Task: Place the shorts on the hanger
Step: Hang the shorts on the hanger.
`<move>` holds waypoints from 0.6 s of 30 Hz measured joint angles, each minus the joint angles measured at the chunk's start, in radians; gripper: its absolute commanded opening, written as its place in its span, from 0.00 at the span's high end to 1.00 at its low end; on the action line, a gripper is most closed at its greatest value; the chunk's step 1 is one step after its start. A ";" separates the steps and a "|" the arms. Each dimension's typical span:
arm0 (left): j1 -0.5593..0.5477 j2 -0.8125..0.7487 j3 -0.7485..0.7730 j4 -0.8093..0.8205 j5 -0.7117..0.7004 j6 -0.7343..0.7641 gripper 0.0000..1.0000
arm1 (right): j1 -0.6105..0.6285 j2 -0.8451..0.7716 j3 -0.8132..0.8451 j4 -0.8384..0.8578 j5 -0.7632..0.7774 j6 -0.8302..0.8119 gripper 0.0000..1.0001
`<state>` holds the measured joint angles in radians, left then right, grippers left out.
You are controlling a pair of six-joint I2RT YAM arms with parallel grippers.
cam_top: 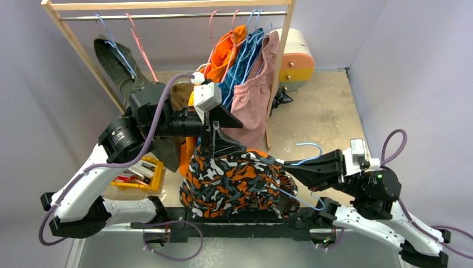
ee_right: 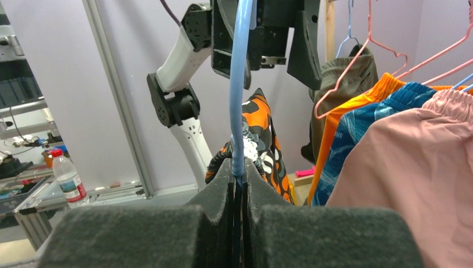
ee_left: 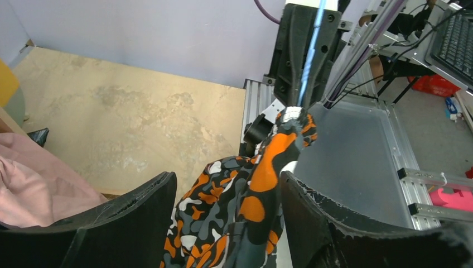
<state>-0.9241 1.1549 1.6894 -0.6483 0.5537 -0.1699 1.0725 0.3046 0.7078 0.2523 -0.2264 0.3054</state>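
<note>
The camouflage shorts (cam_top: 234, 181) hang in a bunch at the near middle, draped over the light-blue hanger (cam_top: 310, 147). My right gripper (cam_top: 287, 165) is shut on the hanger's wire, which rises straight up from the pads in the right wrist view (ee_right: 240, 84). The shorts (ee_right: 262, 134) show just behind the right gripper (ee_right: 239, 167). My left gripper (cam_top: 216, 139) points sideways at the top of the shorts. In the left wrist view the left gripper (ee_left: 226, 178) is open, its jaws wide apart with the shorts (ee_left: 245, 206) hanging between them, not clamped.
A wooden rack (cam_top: 279, 61) stands at the back. It carries orange shorts (cam_top: 226, 47), dusty-pink shorts (cam_top: 254, 95), an olive garment (cam_top: 114, 64) and pink-red hangers (cam_top: 139, 44). A yellow tray (cam_top: 139, 173) lies at left, a striped cylinder (cam_top: 295, 58) behind the rack.
</note>
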 measured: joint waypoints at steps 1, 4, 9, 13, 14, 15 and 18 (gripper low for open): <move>0.000 -0.005 0.000 -0.003 0.007 0.008 0.32 | 0.000 0.003 0.000 -0.004 0.000 -0.002 1.00; 0.000 -0.022 -0.001 -0.006 0.019 0.024 0.29 | 0.000 0.016 0.001 -0.015 0.001 -0.008 1.00; 0.000 -0.056 -0.001 -0.008 0.025 0.033 0.28 | 0.000 0.045 0.001 -0.014 0.002 -0.015 1.00; -0.001 -0.087 -0.037 -0.006 0.026 0.034 0.27 | 0.000 0.063 0.001 0.001 0.002 -0.015 1.00; -0.002 -0.093 -0.050 -0.008 0.026 0.034 0.27 | 0.000 0.066 0.001 0.005 0.002 -0.015 1.00; -0.003 -0.099 -0.067 -0.012 0.026 0.035 0.27 | 0.000 0.067 0.001 0.012 0.002 -0.015 1.00; -0.013 -0.105 -0.105 -0.035 0.016 0.041 0.27 | 0.000 0.068 0.000 0.030 0.002 -0.015 1.00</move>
<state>-0.9367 1.0504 1.5841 -0.6838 0.5697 -0.1287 1.0725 0.3729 0.7082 0.2821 -0.2249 0.2905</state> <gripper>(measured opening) 0.723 0.025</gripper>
